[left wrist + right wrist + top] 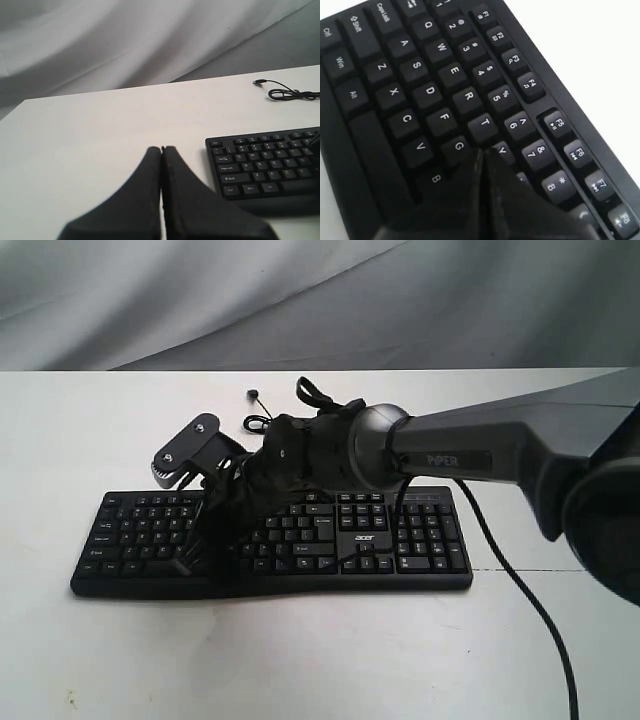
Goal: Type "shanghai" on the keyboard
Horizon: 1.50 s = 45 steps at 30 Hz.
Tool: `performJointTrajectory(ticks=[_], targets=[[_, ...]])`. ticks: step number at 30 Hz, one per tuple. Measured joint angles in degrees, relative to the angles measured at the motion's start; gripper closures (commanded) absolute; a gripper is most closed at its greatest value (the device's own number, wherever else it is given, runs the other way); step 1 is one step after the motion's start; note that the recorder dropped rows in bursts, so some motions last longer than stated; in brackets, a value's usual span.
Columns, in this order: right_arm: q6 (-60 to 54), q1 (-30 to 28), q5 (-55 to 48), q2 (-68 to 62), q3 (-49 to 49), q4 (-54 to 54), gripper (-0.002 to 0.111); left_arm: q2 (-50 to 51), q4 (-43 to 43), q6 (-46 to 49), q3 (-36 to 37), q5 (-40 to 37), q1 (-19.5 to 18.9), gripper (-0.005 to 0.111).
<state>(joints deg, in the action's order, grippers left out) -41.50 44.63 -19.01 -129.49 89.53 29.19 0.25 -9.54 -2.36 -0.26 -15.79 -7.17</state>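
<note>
Right arm (480,455) stretched across the keyboard (420,540).
Its long axis follows the bench's (300,660) near edge, function row toward the far edge; right gripper (483,153), pinched together, rests on keys by G and Y; left gripper (161,149), also closed, sits off the Ctrl end.

The keyboard (300,538) lies across the middle of the table (300,660), long side running left to right, its number pad (432,535) at the right end. Behind it on the table sits a loosely coiled cable (258,423), one loose end trailing further back. The right arm (480,450) reaches in from the right, above the keyboard's right half, and the right gripper (482,151) comes down over the left-centre keys, tips between the G and Y keys; whether they touch I cannot tell. The arm's own lead (520,590) trails over the table toward the front right. The left gripper (161,149) hangs over bare table, off the keyboard's left end.
</note>
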Motion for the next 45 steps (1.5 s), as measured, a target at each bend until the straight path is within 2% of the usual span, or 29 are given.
performJointTrajectory(ticks=[29, 34, 45], targets=[[-0.1, 0.5, -0.3, 1.8, 0.3, -0.1, 0.108, 0.0, 0.0, 0.0, 0.0, 0.0, 0.0, 0.107], [0.4, 0.5, -4.6, 0.9, 5.9, -1.6, 0.108, 0.0, 0.0, 0.0, 0.0, 0.0, 0.0, 0.107], [1.0, 3.3, -15.7, -10.4, 27.1, -4.4, 0.108, 0.0, 0.0, 0.0, 0.0, 0.0, 0.0, 0.107]])
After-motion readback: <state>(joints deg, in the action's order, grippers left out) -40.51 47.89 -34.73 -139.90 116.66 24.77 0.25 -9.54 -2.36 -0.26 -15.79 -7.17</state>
